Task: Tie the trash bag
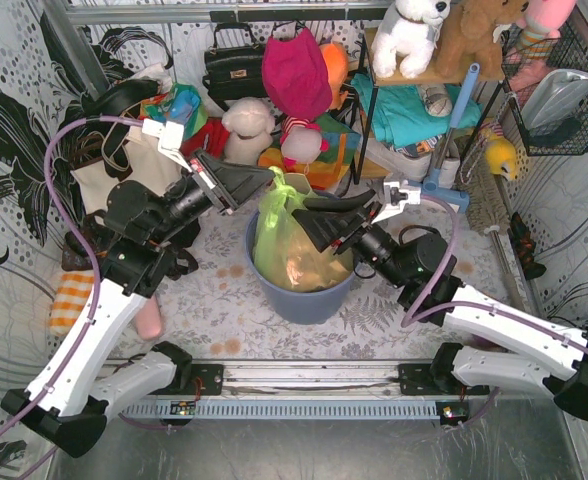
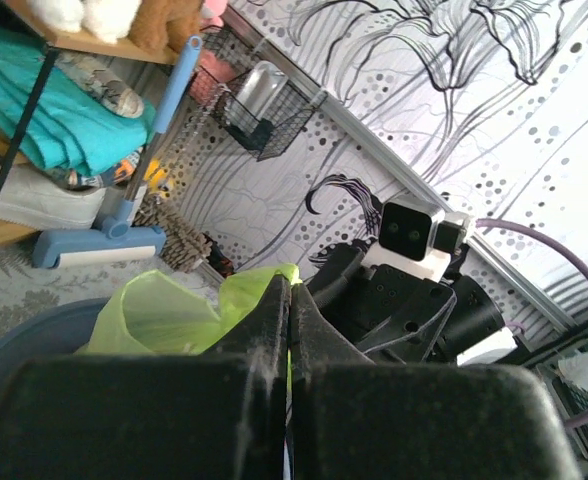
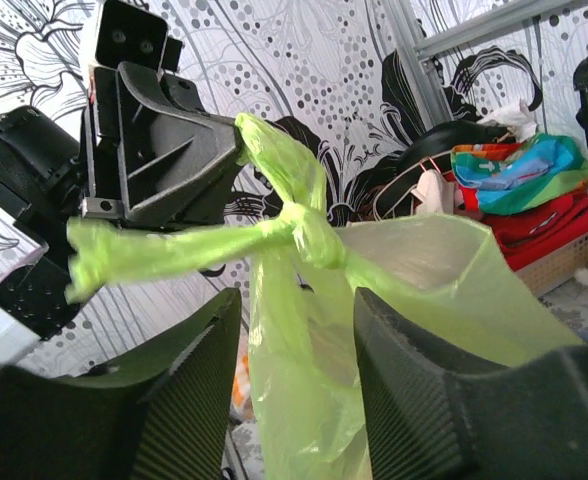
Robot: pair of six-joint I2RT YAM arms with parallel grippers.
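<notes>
One thin translucent light-green plastic trash bag (image 1: 277,235) sits in a round blue plastic bin (image 1: 304,300). The left gripper (image 1: 271,181) pinches its tied top tightly, while the right gripper (image 1: 297,213) holds its jaws apart, loose film between them.

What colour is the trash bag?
Translucent light green; the trash bag shows best in the right wrist view.

trash bag (image 1: 274,225) base hidden in bin (image 1: 309,300), its tail blurred
</notes>
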